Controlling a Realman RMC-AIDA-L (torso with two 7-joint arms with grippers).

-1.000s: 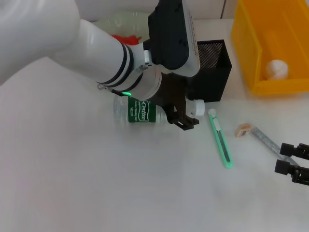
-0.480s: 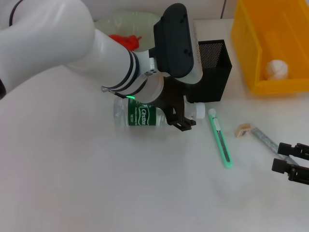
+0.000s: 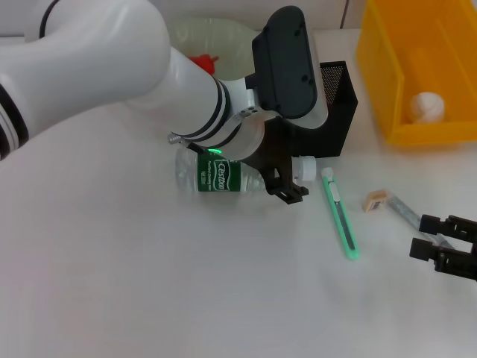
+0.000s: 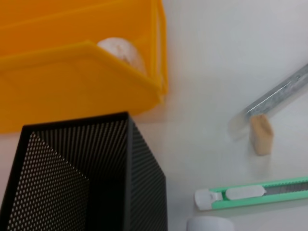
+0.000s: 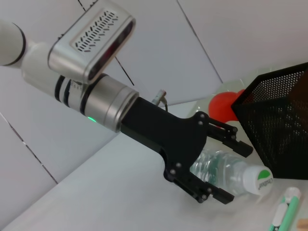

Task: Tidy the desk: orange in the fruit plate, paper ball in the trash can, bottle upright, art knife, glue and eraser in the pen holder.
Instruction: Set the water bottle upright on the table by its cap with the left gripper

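The bottle (image 3: 216, 174) lies on its side on the white desk (image 3: 149, 283), just in front of the black mesh pen holder (image 3: 332, 112), its white cap (image 3: 305, 167) pointing toward the green art knife (image 3: 340, 215). The left gripper (image 3: 287, 179) is down at the bottle's neck end; the right wrist view shows its 2 fingers (image 5: 219, 195) spread wide, 1 on each side of the bottle (image 5: 224, 173), straddling it near the shoulder. Whether the pads actually touch the plastic cannot be told.

The art knife lies flat just beside the cap, on the side away from the pen holder's front, its white end (image 4: 208, 198) nearest the cap. Beyond the knife, farther from the pen holder, the small tan eraser (image 3: 376, 200) sits touching or nearly touching the end of the clear glue stick (image 3: 408, 214); the left wrist view shows the eraser (image 4: 262, 134) right at the tip of the glue (image 4: 281, 91).

The yellow trash can (image 3: 414, 71) stands just beside the pen holder, on its right, with the paper ball (image 3: 427, 107) already inside. Behind the pen holder, on its left, the clear fruit plate (image 3: 205, 33) holds something orange-red (image 3: 201, 60), mostly hidden by the left arm.

The right gripper (image 3: 443, 246) hovers low over the desk near the far end of the glue, well apart from the pen holder; its fingers stand wide open and hold nothing.
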